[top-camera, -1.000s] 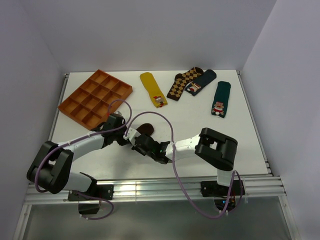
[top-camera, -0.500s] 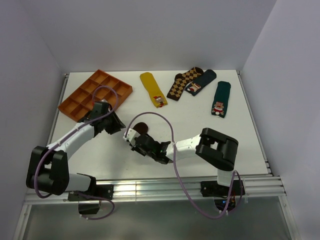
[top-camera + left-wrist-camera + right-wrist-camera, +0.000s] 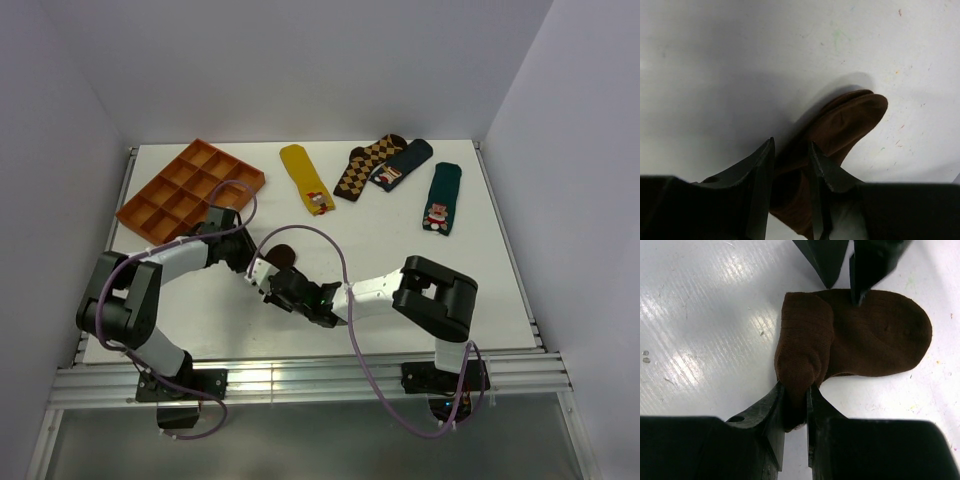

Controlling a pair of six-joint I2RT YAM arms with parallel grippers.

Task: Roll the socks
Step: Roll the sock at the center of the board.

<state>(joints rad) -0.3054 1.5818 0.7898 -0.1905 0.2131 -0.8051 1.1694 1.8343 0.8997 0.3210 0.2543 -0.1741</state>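
The socks (image 3: 875, 335) lie as one dark brown piece on the white table, the near end folded over into a thick roll. My right gripper (image 3: 796, 386) is shut on that roll, with fabric pinched between both fingers. In the top view the sock (image 3: 284, 257) sits mid-table, the right gripper (image 3: 276, 278) just in front of it. My left gripper (image 3: 791, 142) is open, low over the sock (image 3: 845, 122), and brown fabric shows in the gap between its jaws. The left gripper's fingers (image 3: 825, 260) reach in from the left, one tip over the sock's edge. In the top view the left gripper (image 3: 243, 257) stands just left of the sock.
An orange compartment tray (image 3: 190, 192) stands at the back left. A mustard sock (image 3: 306, 178), a diamond-patterned sock (image 3: 365, 167), a navy sock (image 3: 402, 164) and a green sock (image 3: 441, 198) lie along the back. Cables loop over both arms.
The left gripper opened, drew back to the left, then returned to the sock's left edge. The right gripper stayed on the rolled end, its jaws a little wider.
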